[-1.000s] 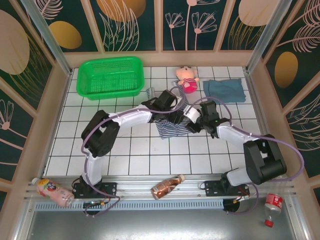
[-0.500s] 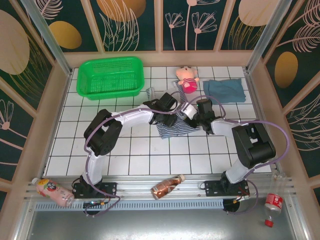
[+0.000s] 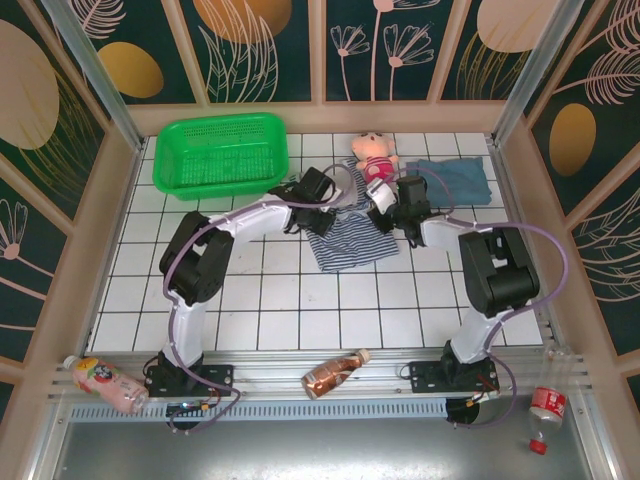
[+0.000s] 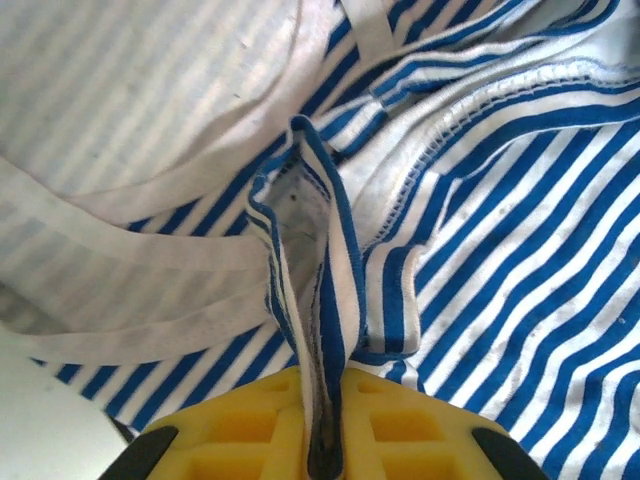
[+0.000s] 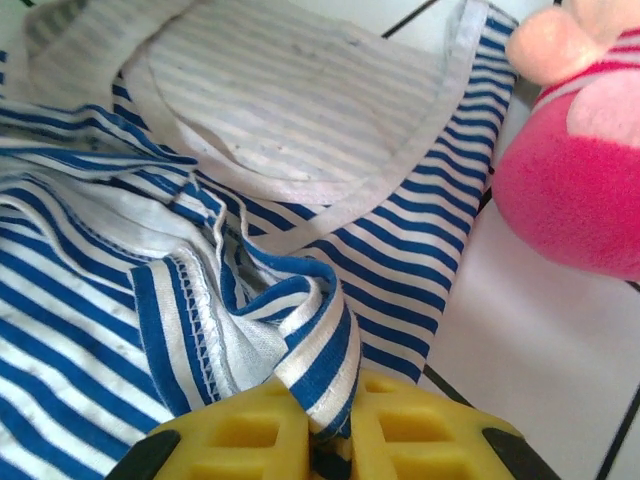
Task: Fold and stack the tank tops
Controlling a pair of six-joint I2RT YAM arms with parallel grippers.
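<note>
White tiled table [image 3: 260, 300], mid-rear: navy-and-white striped cloth tank top [image 3: 347, 240] lies rumpled. My left gripper [image 4: 325, 405], right gripper [image 5: 325, 415] each pinch bunched edge, likely to draw fold flat. Plain teal-blue cloth tank top [image 3: 452, 180] folded rear right, probable stack base.

Robot lab cell: aluminium frame [image 3: 95, 80], printed leaf panels [image 3: 250, 50], tiled tabletop [image 3: 260, 300].

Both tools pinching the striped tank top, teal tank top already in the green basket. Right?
Not quite. The teal tank top isn't in the green basket; the top external view shows it lying on the table, right of the pink plush doll. The rest holds: the wrist views show the left tool and right tool each pinching the striped tank top.
</note>
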